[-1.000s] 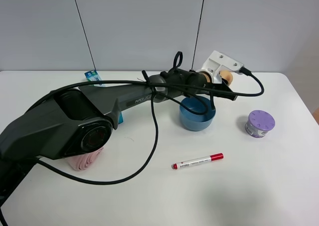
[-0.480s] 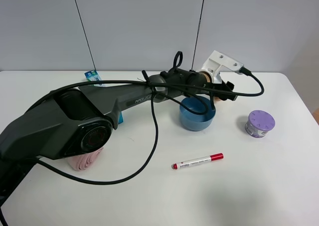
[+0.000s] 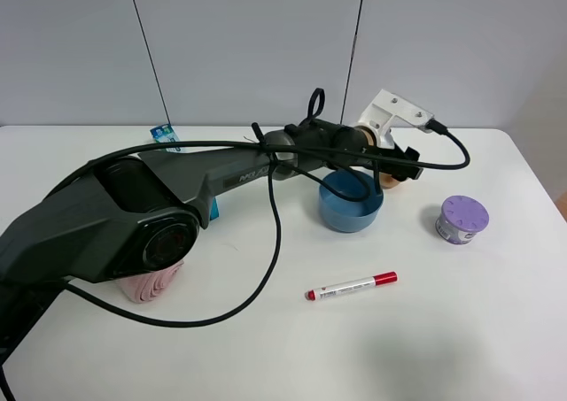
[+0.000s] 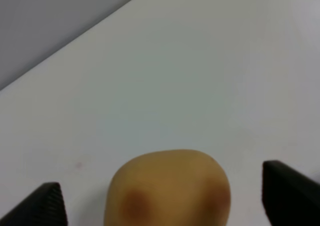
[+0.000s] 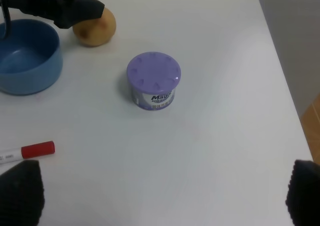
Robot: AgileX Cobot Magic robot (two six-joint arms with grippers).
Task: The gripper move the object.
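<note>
The object, a tan-yellow potato-like lump (image 4: 167, 188) with reddish-brown blotches, rests on the white table just right of the blue bowl (image 3: 351, 202). In the exterior high view the object (image 3: 388, 182) peeks out under my left gripper (image 3: 403, 166). In the left wrist view my left gripper (image 4: 165, 203) is open, with its black jaws well apart on either side of the object and gaps to both. The right wrist view shows the object (image 5: 94, 29) with the left gripper's jaws over it. My right gripper (image 5: 162, 196) is open and empty above the table's right part.
A purple-lidded round tin (image 3: 462, 218) stands right of the bowl; it also shows in the right wrist view (image 5: 153, 81). A red-capped marker (image 3: 352, 286) lies in front. A pink item (image 3: 151, 281) and a blue packet (image 3: 164, 135) sit at the left. Black cables hang over the bowl.
The left gripper has stayed in place right of the bowl and has opened. Its jaws now stand apart from the object.
</note>
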